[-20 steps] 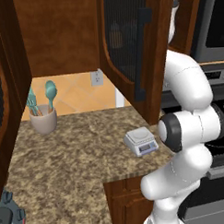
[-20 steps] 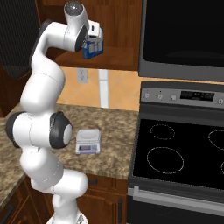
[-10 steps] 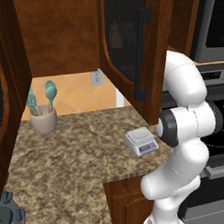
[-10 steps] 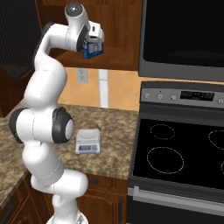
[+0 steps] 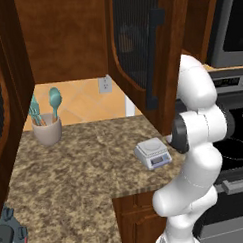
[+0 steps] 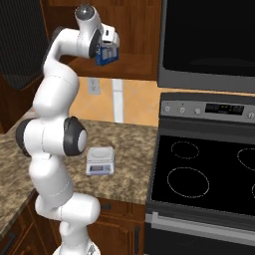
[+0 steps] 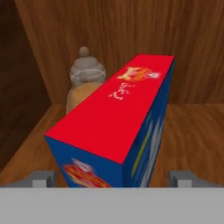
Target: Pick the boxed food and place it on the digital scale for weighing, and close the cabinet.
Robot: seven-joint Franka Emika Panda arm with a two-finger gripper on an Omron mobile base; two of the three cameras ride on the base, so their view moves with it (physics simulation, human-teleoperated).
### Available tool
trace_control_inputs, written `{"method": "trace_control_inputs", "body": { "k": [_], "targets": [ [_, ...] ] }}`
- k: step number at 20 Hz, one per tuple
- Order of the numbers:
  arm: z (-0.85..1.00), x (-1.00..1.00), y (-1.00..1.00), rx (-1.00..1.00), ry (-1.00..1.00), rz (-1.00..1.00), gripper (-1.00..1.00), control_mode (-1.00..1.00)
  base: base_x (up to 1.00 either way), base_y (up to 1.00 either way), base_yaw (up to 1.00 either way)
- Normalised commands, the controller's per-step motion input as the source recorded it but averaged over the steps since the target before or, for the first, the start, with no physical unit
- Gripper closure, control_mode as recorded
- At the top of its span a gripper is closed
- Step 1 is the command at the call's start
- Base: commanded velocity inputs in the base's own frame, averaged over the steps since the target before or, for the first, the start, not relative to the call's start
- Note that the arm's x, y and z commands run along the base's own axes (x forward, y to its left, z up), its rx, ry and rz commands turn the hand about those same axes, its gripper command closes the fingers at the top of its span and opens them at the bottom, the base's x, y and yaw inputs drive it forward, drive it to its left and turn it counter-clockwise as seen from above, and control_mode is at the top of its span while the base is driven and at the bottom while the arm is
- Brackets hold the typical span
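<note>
This was a home kitchen: a speckled brown granite surface ran beside a black glass-top stove (burner rings marked on it), under reddish-brown wooden wall cabinets, with a beige utensil crock holding teal spoons.

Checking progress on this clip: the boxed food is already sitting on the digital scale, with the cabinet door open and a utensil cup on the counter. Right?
Not quite. The digital scale has nothing on its platform in the right base view. The boxed food is up at the gripper, high by the cabinet. The rest holds: the left base view shows the cabinet door open and the utensil cup on the counter.
</note>
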Motion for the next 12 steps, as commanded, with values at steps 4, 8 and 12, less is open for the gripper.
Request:
{"method": "trace_control_inputs", "body": {
  "k": [4,8,12],
  "targets": [
    [0.00,0.12,-0.16,0.02,0.00,0.00,1.00,-1.00,0.00,0.00,0.00],
    [0.00,0.04,-0.54,0.11,0.00,0.01,1.00,-1.00,0.00,0.00,0.00],
    [-0.06,-0.07,-0.15,0.03,-0.10,0.00,1.00,-1.00,0.00,0.00,0.00]
  ]
}}
